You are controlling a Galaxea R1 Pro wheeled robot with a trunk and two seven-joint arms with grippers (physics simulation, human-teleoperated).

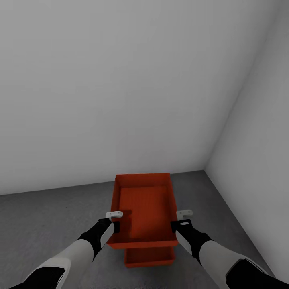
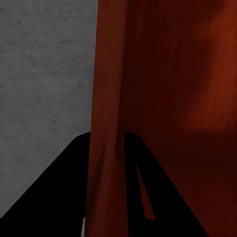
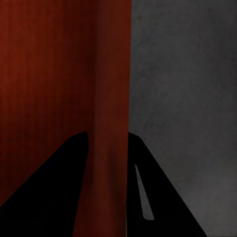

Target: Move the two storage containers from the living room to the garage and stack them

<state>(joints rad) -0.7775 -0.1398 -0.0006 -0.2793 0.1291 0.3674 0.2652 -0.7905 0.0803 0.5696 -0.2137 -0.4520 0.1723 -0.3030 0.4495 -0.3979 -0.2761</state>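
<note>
In the garage corner, the upper container (image 1: 144, 208) hangs between both arms, the left gripper (image 1: 114, 215) clamped on its 9 o'clock wall and the right gripper (image 1: 184, 214) on its 3 o'clock wall. Its long axis runs 12 to 6. The lower container (image 1: 149, 257) lies on the floor (image 1: 48, 216) beneath, poking out toward 6, so the held box appears offset toward 12.

I can read no text, label, brand, number or sign from here. The orange-red thin-walled rectangular storage containers (image 1: 145, 208) have plain, unmarked walls, and the pale grey walls (image 1: 120, 80) and dark grey rough floor (image 1: 48, 216) carry no writing either.
</note>
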